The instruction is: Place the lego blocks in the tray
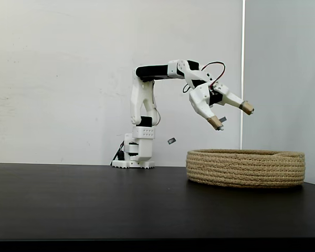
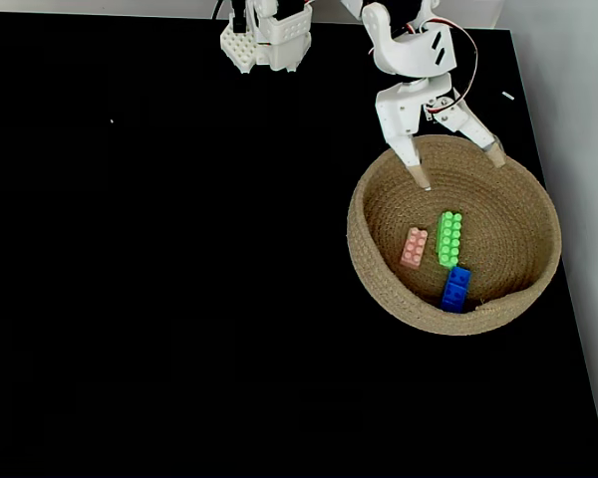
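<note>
— Tan coiled-rope round tray (image 1: pixel 245 168) on the black worktop (image 1: pixel 94 199), side on; white arm's fingers (image 1: pixel 233 115) spread wide, empty, above its rim.

— From above?

— Same tray (image 2: pixel 379 284), holding all three studded bricks: long bright green brick (image 2: pixel 448 238), small pink brick (image 2: pixel 414 247) just left, blue brick (image 2: pixel 455 289) touching the green one's near end. Fingers (image 2: pixel 456 167) parted over the far rim.

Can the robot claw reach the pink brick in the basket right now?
Probably yes. The gripper hangs open above the basket's far rim, and the pink brick lies uncovered on the bottom, next to the green brick, with nothing over it.
</note>
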